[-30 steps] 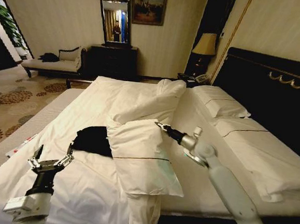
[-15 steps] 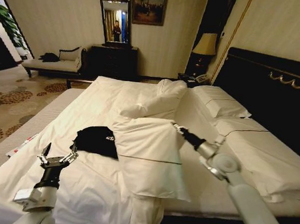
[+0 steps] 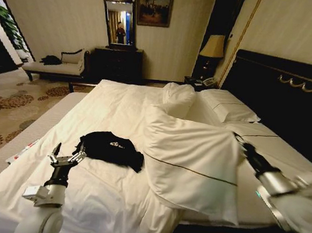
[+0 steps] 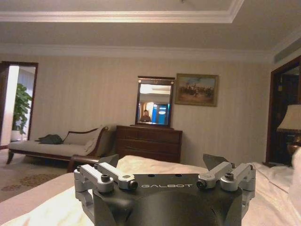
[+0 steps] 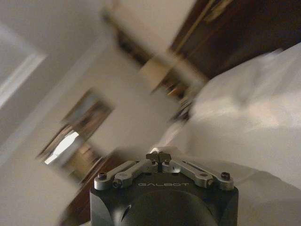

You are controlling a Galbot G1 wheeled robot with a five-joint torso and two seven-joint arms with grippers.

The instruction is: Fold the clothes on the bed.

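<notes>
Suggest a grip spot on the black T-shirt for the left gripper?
Take the black T-shirt at its near-left edge, the part closest to the left gripper, coming in low from the foot of the bed. It lies bunched, so a raised fold there probably gives the open jaws cloth to pinch. The right gripper is shut on the pillow.

Matt black cotton clothes (image 3: pixel 110 146) on smooth white cloth bed (image 3: pixel 113 105); dark glossy wooden headboard (image 3: pixel 287 100).

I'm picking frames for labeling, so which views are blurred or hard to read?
Right wrist view: heavily motion-smeared, only the right end effector stays crisp. Head view: sharp mostly, but the right arm's lower end blurs and the black T-shirt is dim. Left wrist view: sharp, evenly lit.
</notes>
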